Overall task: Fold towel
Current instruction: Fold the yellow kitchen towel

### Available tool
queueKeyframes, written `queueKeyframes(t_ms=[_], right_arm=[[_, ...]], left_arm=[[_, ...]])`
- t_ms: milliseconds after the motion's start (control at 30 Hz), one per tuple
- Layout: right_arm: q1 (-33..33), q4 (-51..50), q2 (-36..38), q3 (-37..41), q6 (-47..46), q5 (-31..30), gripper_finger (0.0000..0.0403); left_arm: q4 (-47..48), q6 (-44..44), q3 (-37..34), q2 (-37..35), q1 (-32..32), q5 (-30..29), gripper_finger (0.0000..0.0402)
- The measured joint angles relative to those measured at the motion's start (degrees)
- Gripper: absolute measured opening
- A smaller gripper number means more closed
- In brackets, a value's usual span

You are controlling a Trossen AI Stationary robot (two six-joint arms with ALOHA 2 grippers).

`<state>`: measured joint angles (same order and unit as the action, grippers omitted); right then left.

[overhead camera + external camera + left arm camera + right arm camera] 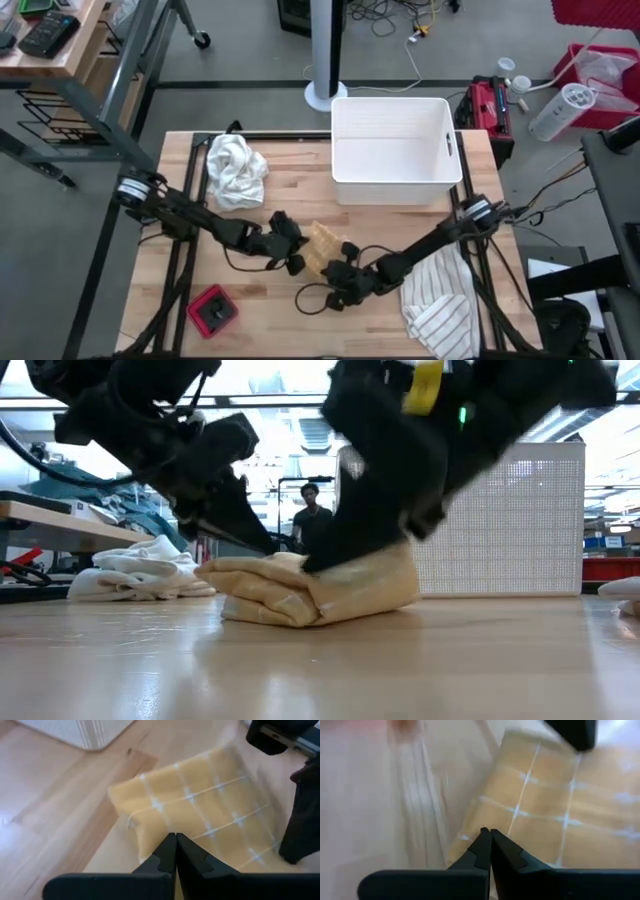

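While both claws (300, 262) (340, 272) pinch together at yellow towel (322, 243) | white bin (395, 150) behind

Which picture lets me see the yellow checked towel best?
The left wrist view: the folded yellow cloth towel with white check lines fills it, pattern clear. The right wrist view shows only part of it. The low view shows its stacked side. The high view shows a small piece between the arms.

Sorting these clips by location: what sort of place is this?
Probably a robotics lab or workshop: a wooden table on a bare floor with loose cables around it, a metal-framed workbench nearby, and a person standing under strip lighting.
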<state>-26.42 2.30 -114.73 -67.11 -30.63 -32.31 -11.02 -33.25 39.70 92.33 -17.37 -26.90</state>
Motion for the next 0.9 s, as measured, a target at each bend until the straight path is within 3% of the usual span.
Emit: queueKeyframes(t_ms=[267, 433, 500, 733, 900], right_arm=[[-0.85, -9.76, 9.82, 0.66, 1.22, -7.79, 0.0000], [1.03, -14.37, 12.32, 3.85, -4.81, -10.87, 0.0000], [2.39, -14.00, 12.18, 5.47, -8.80, -10.62, 0.0000], [5.45, -9.92, 9.85, 9.89, -16.05, -3.77, 0.0000], [5.45, -9.46, 9.49, 11.52, -19.70, -0.81, 0.0000]], left_arm=[[3.42, -5.83, -0.11, -0.77, -0.53, 2.44, 0.0000], [-4.28, -5.07, 0.53, -0.85, -2.21, 3.87, 0.0000], [-8.21, -4.87, 1.58, -0.59, -2.88, 3.89, 0.0000], [-8.01, -6.20, 4.69, 4.91, -4.01, 4.23, 0.0000], [-2.40, -11.31, 5.81, 10.27, -4.07, 5.36, 0.0000]])
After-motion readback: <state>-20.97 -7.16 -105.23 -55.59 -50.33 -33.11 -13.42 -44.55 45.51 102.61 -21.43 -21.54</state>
